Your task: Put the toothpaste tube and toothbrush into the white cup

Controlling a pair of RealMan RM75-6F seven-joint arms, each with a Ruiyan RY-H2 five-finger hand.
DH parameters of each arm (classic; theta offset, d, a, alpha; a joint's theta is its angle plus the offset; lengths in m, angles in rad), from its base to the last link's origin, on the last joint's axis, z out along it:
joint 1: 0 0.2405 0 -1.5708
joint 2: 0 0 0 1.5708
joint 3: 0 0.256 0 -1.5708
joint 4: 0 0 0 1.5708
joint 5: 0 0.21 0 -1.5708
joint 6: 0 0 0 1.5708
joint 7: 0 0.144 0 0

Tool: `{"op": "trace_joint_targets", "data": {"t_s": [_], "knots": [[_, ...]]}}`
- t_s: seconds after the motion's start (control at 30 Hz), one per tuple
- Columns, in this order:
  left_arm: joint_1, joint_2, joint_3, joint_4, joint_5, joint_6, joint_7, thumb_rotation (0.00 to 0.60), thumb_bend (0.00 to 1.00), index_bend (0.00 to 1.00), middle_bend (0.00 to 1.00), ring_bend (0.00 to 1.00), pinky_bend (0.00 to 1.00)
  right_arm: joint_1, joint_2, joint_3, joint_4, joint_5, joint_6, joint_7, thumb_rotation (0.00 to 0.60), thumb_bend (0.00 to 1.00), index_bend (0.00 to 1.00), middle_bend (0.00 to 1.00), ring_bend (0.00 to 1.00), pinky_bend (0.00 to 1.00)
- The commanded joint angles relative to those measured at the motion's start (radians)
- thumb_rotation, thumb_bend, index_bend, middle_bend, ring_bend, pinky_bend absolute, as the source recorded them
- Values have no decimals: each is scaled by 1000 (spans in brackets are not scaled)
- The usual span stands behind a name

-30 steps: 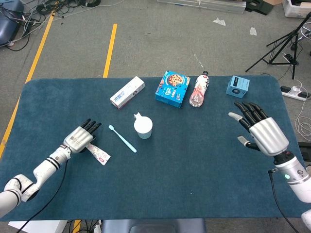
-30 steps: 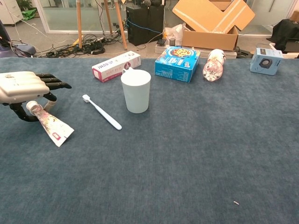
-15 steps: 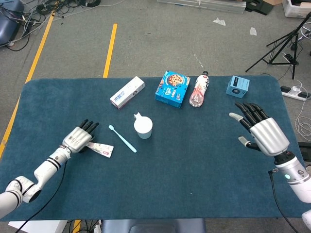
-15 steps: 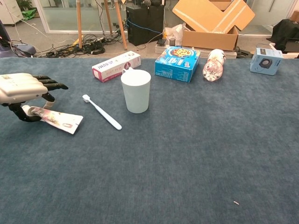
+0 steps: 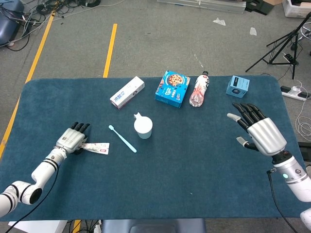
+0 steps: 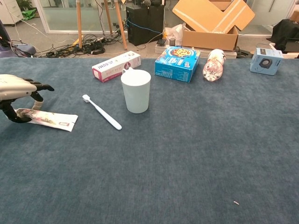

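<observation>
A dark blue felt-like table cloth (image 5: 194,179) covers the table. The right hand (image 5: 256,132) hovers released, fingers spread. The left hand (image 6: 16,91) curls over the cap end of a flat, crinkled toothpaste tube (image 6: 49,119); firm grasp unclear. It likely needs a secure pinch before lifting toward the smooth white cup (image 6: 136,91). A slim pale-blue toothbrush (image 6: 102,112) lies between.

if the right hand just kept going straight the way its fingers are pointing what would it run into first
The right hand hangs open, fingers aimed toward the table's far edge and slightly left. Nothing lies directly ahead; the blue speaker box is the nearest thing on roughly that line, though the hand may pass just left of it or over it. Height is unclear.
</observation>
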Motion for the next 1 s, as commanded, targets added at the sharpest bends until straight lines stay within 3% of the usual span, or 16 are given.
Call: {"op": "trace_joint_targets", "data": {"t_s": [0.03, 0.3, 0.73, 1.0], "knots": [[-4, 25, -15, -44, -63, -10, 55, 600, 489, 581, 0, 0, 4, 1, -1, 0, -1, 0, -2, -1, 600, 197, 215, 0, 0, 127], [-16, 62, -7, -113, -192, -25, 144, 600, 489, 568, 0, 0, 6, 0, 0, -2, 0, 3, -5, 1, 600, 197, 215, 0, 0, 127], [-38, 112, 23, -174, -307, -55, 163, 600, 484, 200, 0, 0, 6, -2, 0, -5, -4, -1, -3, -1, 600, 197, 215, 0, 0, 127], [-44, 142, 13, -217, -284, -55, 100, 600, 473, 153, 0, 0, 6, 0, -2, -4, -10, -4, -1, -3, 600, 198, 215, 0, 0, 127]]}}
